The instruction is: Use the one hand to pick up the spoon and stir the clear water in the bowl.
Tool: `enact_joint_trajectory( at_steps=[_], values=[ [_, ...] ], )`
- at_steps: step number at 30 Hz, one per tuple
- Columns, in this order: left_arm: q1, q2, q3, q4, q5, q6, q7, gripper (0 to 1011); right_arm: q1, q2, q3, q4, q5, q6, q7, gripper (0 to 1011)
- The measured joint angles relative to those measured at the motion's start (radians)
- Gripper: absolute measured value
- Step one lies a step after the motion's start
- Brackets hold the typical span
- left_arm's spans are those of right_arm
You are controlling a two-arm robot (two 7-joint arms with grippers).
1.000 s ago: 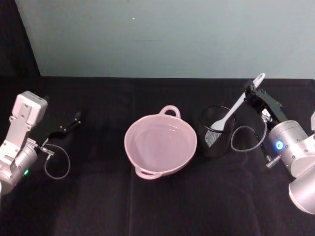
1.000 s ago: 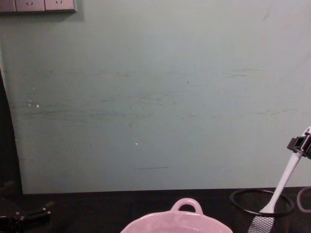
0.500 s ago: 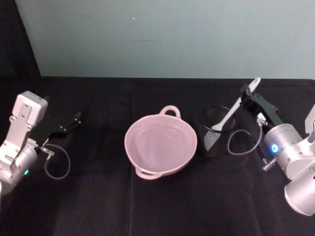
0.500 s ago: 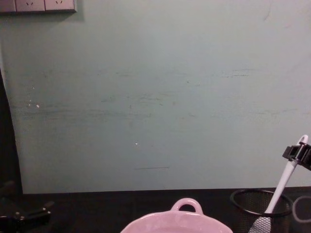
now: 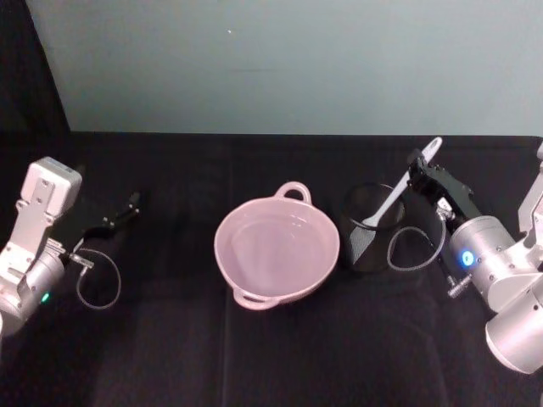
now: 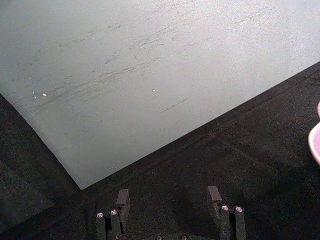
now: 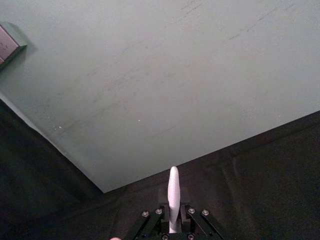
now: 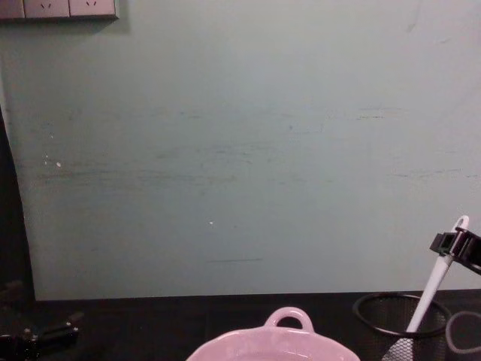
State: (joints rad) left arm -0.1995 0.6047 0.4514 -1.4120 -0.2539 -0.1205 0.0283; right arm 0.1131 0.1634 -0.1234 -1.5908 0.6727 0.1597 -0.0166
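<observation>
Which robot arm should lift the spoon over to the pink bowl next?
The right. Its tool is shut on the spoon, whose head sits in the mesh cup right beside the bowl. The left tool waits open, far off on the bowl's other side.

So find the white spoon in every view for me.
Head view: spoon right of centre, head down in the mesh cup.
Chest view: lower right, leaning out of the cup.
Right wrist view: handle tip bottom centre, between the jaws.
Left wrist view: not in it.
Shared landmark: pink bowl.
</observation>
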Motion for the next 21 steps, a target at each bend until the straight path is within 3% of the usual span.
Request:
enact_joint_trajectory(
  at_steps=[21],
  values=[
    [0.000,0.000,0.000,0.000,0.000,0.000,0.000,1011,0.000,0.000,-0.004,0.003,-0.009,0.000,0.000,119]
  ],
)
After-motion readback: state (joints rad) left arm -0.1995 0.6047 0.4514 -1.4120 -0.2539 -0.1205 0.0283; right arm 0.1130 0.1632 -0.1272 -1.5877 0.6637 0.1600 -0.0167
